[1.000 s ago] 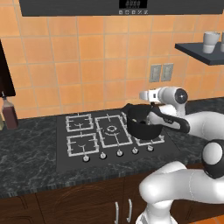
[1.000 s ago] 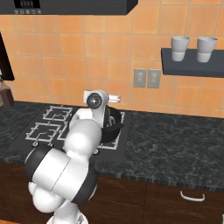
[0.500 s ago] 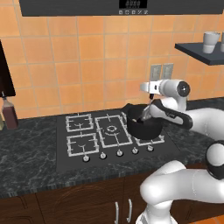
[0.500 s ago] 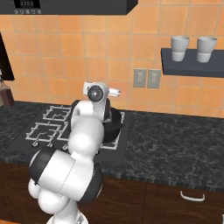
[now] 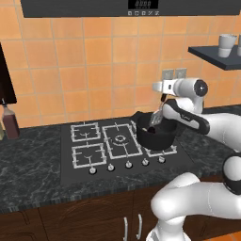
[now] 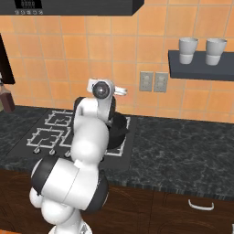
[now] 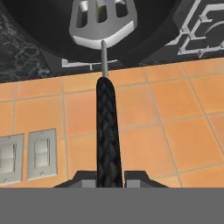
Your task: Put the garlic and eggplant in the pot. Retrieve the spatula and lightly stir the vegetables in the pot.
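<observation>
Black pot (image 5: 155, 134), round with low straight sides, sits on the right front grate of the dark gas stove (image 5: 115, 146) in the left base view. The white arm's gripper (image 5: 162, 96) hangs at about 12 o'clock over the pot with the slim spatula (image 5: 156, 117) slanting down, silver slotted head just over or inside the rim. Against a second ago the hand has come up and tipped, so the handle now stands steeper: reads as a stir stroke in progress, last stage of the task. Brown bottle (image 5: 10, 123) at 9 o'clock, well apart.

Right base view: the arm's own body blocks most of the pot (image 6: 119, 130); only its right side shows at 3 o'clock of the arm. Wall outlets (image 6: 153, 81) and two pale cups (image 6: 202, 50) on the shelf show here more plainly.

Hand view: the jaws are pinching the spatula's (image 7: 105, 87) textured black handle right at the fingertips (image 7: 89, 180). Its slotted head lies at 12 o'clock over the pot's (image 7: 39, 30) dark inside, which the right base view can't show. Something greenish shows through the slots; garlic and eggplant can't be told apart there.
</observation>
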You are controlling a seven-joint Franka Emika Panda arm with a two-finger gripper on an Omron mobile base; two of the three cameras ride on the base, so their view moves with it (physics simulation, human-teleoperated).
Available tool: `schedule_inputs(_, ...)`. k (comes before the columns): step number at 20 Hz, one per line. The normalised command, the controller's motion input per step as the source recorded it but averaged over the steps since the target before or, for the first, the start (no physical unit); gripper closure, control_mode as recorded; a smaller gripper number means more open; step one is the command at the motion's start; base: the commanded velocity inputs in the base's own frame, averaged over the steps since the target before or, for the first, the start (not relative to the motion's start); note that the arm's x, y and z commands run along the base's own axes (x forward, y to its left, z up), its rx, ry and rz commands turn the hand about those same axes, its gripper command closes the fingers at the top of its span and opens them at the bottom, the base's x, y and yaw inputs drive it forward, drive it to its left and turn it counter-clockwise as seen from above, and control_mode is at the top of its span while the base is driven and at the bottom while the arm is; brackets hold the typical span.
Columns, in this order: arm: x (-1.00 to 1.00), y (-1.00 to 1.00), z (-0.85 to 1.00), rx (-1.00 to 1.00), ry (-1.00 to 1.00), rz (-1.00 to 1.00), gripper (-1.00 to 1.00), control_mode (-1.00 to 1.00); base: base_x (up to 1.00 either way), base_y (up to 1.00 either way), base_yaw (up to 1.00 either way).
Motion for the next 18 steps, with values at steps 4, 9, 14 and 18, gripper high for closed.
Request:
schedule_inputs(4,0.0,0.02,-0.38,0.0,-0.03,-0.13,1.0,-1.0,0.0,0.0,0.0)
schedule_inputs(9,0.0,0.05,-0.3,0.0,-0.03,-0.15,1.0,-1.0,0.0,0.0,0.0)
schedule_inputs(14,0.0,0.34,-0.11,-0.14,0.15,-0.02,1.0,-1.0,0.0,0.0,0.0)
schedule_inputs(18,-0.13,0.14,0.0,-0.26,0.31,0.0,1.0,-1.0,0.0,0.0,0.0)
